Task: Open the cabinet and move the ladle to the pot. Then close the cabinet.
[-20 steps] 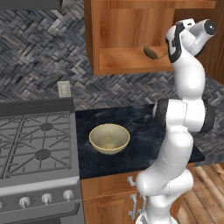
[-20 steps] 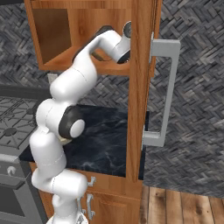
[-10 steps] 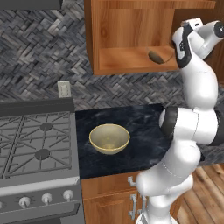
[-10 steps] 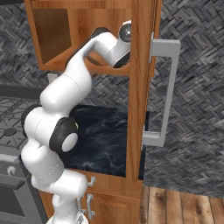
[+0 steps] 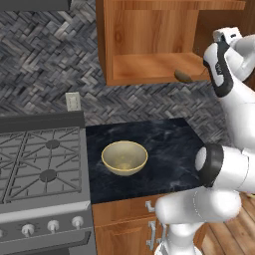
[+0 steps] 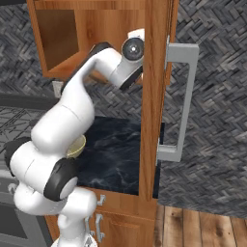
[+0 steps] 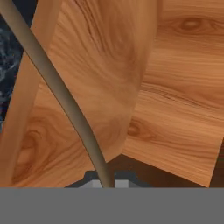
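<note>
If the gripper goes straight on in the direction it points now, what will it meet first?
Probably the plain wood inside the cabinet. The gripper is shut on the ladle's thin handle, which runs ahead of it, and wooden panels lie beyond in the hand view. Which panel comes first is hard to judge; depth is unclear.

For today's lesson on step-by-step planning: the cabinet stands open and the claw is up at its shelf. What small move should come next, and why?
Probably lift the ladle slightly and draw it back out of the cabinet. In the hand view its thin handle runs down between the claw's shut fingertips, so it looks gripped, while the scoop is at the shelf's front edge. The door stands wide open, so the way out looks free.
</note>
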Available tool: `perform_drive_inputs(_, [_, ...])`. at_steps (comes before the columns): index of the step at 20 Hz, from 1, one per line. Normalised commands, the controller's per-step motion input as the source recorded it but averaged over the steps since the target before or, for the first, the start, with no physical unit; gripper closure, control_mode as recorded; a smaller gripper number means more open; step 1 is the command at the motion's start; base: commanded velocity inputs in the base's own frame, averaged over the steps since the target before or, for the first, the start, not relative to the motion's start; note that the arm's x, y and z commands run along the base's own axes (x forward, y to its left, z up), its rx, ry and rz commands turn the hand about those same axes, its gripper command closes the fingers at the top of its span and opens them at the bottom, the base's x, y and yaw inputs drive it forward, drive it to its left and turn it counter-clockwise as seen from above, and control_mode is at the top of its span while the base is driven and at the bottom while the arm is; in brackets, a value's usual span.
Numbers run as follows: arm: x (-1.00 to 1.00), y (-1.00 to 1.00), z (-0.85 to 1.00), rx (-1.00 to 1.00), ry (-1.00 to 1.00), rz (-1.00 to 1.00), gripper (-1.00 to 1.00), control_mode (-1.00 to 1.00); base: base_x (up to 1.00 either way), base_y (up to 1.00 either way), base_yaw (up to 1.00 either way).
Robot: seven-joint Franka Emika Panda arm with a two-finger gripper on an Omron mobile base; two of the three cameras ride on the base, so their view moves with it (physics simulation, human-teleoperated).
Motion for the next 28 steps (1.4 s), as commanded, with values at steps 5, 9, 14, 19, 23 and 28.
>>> perform_drive_inputs(5, [-0.62, 0.41, 0.0, -0.06, 0.01, 0.0, 1.0, -1.0, 0.0, 0.0, 0.0])
perform_drive_inputs(9, [-0.64, 0.56, 0.0, -0.11, 0.03, 0.0, 1.0, -1.0, 0.0, 0.0, 0.0])
perform_drive_inputs(14, [-0.7, 0.33, 0.0, -0.08, 0.0, 0.0, 1.0, -1.0, 0.0, 0.0, 0.0])
perform_drive_inputs(19, [-0.64, 0.14, 0.0, -0.03, 0.0, -0.06, 1.0, -1.0, 0.0, 0.0, 0.0])
perform_drive_inputs(23, [-0.51, 0.11, 0.0, -0.06, 0.0, -0.07, 1.0, -1.0, 0.0, 0.0, 0.0])
perform_drive_inputs(28, [-0.35, 0.08, 0.0, -0.1, -0.04, -0.06, 1.0, -1.0, 0.0, 0.0, 0.0])
